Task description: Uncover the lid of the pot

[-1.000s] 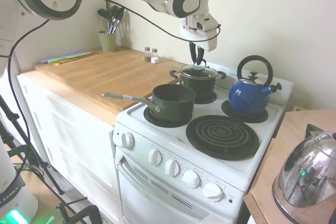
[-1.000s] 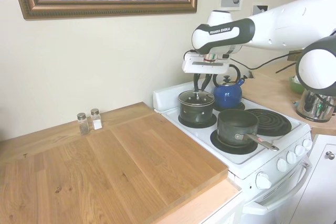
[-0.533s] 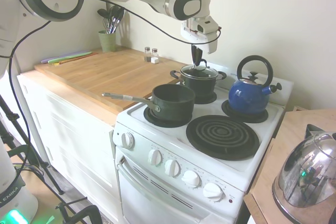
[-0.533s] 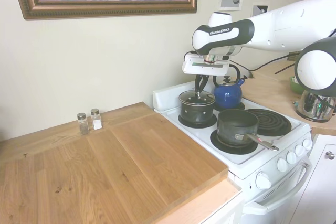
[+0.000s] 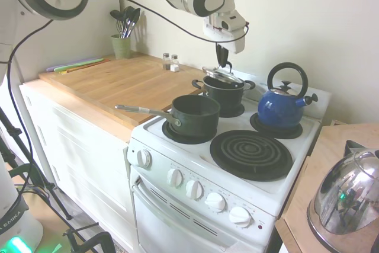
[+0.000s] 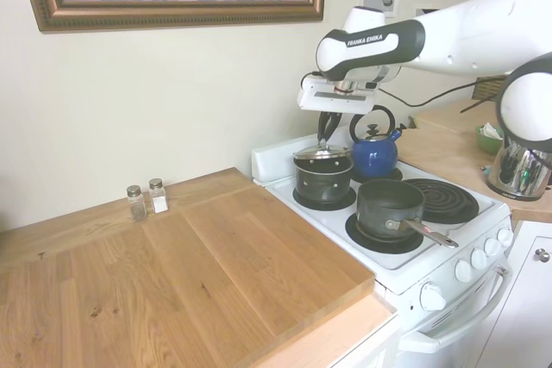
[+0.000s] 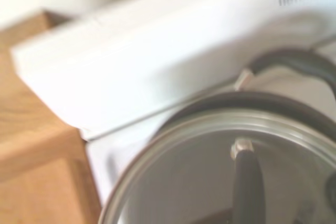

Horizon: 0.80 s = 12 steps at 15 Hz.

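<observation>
**Lid lifting off the pot**

Left of the blue kettle, the gripper is clamped on the lid by its handle. The lid hangs tilted just above the pot; judged mostly done, it remains to carry it clear.

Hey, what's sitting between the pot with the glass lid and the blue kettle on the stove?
Nothing: the first exterior view shows only bare white stovetop between the pot and the kettle.
</observation>
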Motion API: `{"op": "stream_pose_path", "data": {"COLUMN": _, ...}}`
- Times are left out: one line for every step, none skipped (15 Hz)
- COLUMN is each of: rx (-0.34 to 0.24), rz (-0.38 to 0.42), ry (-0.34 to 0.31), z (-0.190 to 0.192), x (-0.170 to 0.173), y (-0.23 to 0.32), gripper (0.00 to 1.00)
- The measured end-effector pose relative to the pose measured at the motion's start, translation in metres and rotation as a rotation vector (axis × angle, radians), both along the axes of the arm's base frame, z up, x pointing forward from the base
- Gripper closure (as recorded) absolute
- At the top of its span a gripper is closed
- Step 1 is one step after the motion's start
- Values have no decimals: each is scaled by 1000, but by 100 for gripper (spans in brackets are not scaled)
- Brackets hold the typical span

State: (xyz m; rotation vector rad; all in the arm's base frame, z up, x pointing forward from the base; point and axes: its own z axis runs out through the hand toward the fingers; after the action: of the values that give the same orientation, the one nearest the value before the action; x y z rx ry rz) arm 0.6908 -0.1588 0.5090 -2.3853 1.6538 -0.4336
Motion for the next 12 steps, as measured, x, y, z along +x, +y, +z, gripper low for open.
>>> {"op": "stream_pose_path", "data": {"rx": -6, "rz": 14, "ry": -17, "z": 6, "x": -7, "y": 10, "gripper": 100}}
{"op": "stream_pose_path", "data": {"rx": -17, "rz": 32, "ry": -31, "z": 12, "x": -16, "y": 22, "gripper": 100}}
{"op": "stream_pose_path", "data": {"rx": -38, "rz": 57, "ry": -40, "z": 18, "x": -25, "y": 37, "gripper": 100}}
{"op": "stream_pose_path", "data": {"rx": -70, "rz": 88, "ry": -49, "z": 24, "x": -35, "y": 56, "gripper": 100}}
{"op": "stream_pose_path", "data": {"rx": -106, "rz": 114, "ry": -54, "z": 26, "x": -45, "y": 81, "gripper": 100}}
{"op": "stream_pose_path", "data": {"rx": -142, "rz": 138, "ry": -50, "z": 26, "x": -55, "y": 111, "gripper": 100}}
{"op": "stream_pose_path", "data": {"rx": -178, "rz": 157, "ry": -46, "z": 23, "x": -67, "y": 144, "gripper": 100}}
{"op": "stream_pose_path", "data": {"rx": -207, "rz": 173, "ry": -42, "z": 19, "x": -80, "y": 180, "gripper": 100}}
{"op": "stream_pose_path", "data": {"rx": -226, "rz": 181, "ry": -40, "z": 18, "x": -89, "y": 212, "gripper": 100}}
{"op": "stream_pose_path", "data": {"rx": -238, "rz": 189, "ry": -37, "z": 18, "x": -95, "y": 240, "gripper": 100}}
{"op": "stream_pose_path", "data": {"rx": -248, "rz": 195, "ry": -26, "z": 17, "x": -98, "y": 263, "gripper": 100}}
{"op": "stream_pose_path", "data": {"rx": -253, "rz": 198, "ry": -10, "z": 14, "x": -97, "y": 281, "gripper": 100}}
